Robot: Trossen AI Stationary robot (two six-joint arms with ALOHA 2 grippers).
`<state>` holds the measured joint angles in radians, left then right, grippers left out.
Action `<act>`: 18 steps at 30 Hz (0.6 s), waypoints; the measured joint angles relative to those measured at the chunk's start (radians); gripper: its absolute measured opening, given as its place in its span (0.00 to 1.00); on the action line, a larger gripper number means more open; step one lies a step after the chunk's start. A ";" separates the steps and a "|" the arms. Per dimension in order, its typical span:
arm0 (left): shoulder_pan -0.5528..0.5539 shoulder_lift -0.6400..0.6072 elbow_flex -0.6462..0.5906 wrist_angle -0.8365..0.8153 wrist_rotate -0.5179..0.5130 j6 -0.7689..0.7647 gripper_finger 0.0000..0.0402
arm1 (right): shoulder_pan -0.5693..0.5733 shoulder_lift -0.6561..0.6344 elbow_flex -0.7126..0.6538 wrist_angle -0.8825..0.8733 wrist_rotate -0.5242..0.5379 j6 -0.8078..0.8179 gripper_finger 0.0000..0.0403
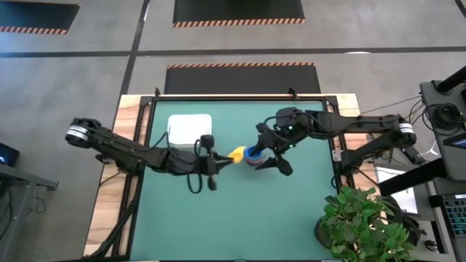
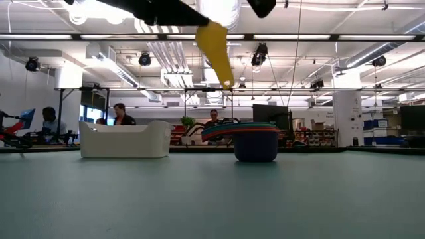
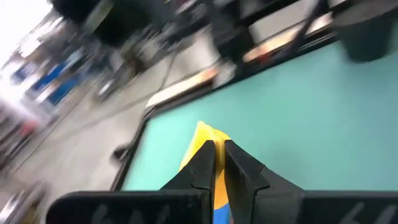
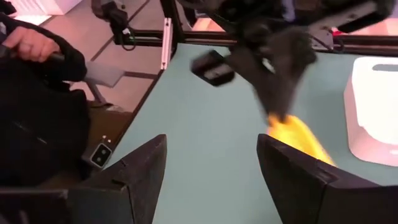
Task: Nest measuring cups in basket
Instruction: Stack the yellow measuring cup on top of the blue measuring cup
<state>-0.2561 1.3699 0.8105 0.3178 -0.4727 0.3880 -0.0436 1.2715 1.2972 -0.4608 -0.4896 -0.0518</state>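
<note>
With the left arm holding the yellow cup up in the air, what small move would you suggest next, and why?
Probably lower it onto the stack. The left gripper holds the yellow cup well above the table, beside the stacked cups. The basket stands apart; the right gripper, jaws open, waits by the stack.

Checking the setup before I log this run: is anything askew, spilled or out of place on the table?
Nothing is spilled or damaged. The cup stack sits upright on the mat beside the basket, not in it. The left gripper holds the yellow cup tilted in the air; the right gripper is open by the stack.
</note>
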 joint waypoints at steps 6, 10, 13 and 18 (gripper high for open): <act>-0.014 0.124 0.151 -0.146 -0.249 -0.223 0.01 | 0.036 -0.022 0.000 -0.035 0.000 -0.017 0.58; -0.016 0.246 0.329 -0.431 -0.403 -0.382 0.01 | 0.076 -0.026 0.000 -0.097 0.000 -0.038 0.58; -0.015 0.351 0.472 -0.651 -0.444 -0.496 0.01 | 0.121 -0.027 0.000 -0.117 0.000 -0.053 0.58; -0.016 0.497 0.663 -0.899 -0.513 -0.633 0.01 | 0.193 -0.036 0.000 -0.134 0.000 -0.067 0.58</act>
<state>-0.2718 1.8666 1.4731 -0.5809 -0.9854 -0.2454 0.1495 1.2353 1.2972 -0.5947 -0.4893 -0.1189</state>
